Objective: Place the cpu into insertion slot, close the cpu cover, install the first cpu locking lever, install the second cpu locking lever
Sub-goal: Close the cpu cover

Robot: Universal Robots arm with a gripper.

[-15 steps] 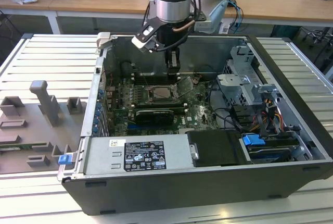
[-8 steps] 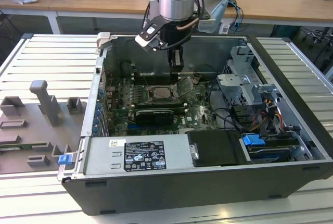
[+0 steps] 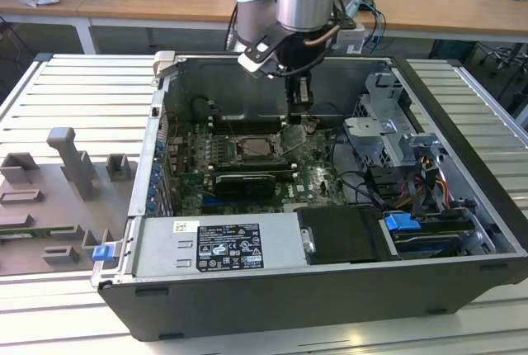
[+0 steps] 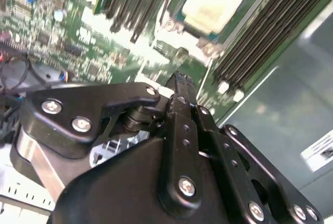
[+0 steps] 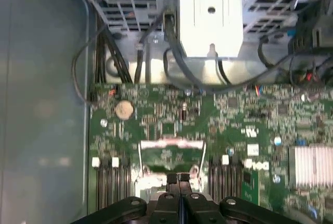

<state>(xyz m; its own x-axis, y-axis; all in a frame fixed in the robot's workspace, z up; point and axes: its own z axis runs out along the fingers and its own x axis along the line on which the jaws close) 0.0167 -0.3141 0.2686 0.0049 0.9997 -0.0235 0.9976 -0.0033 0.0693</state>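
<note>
Slatted metal table (image 3: 74, 99) sections are carrying an open computer case (image 3: 330, 314), which is lying on its side so that the board is facing up for access from above. Along the case's near edge, the power supply (image 3: 219, 243) is sitting clear of the work area. Behind it, the green motherboard (image 3: 318, 177) is lying flat on the case floor.

Near the middle of the board, the insertion slot (image 3: 252, 147) is showing its silver rim. In the second wrist view the cpu (image 4: 214, 1) is resting inside that slot, pale metal top up, between rows of black memory slots (image 4: 260, 36). It is judged seated.

The gripper (image 3: 299, 120) is hanging just above the board beside the slot, on the side toward the case's metal brackets. In both wrist views its claw (image 4: 179, 84) (image 5: 179, 181) is showing fingers pressed together with nothing seen between them, a posture suited to pushing, not carrying.

Just past the fingertips in the first wrist view, a silver frame, likely the cpu cover (image 5: 170, 142), is showing. Whether it is lying flat or standing raised cannot be told.

Beyond the case, wooden desks (image 3: 165, 0) are lining the background.
</note>
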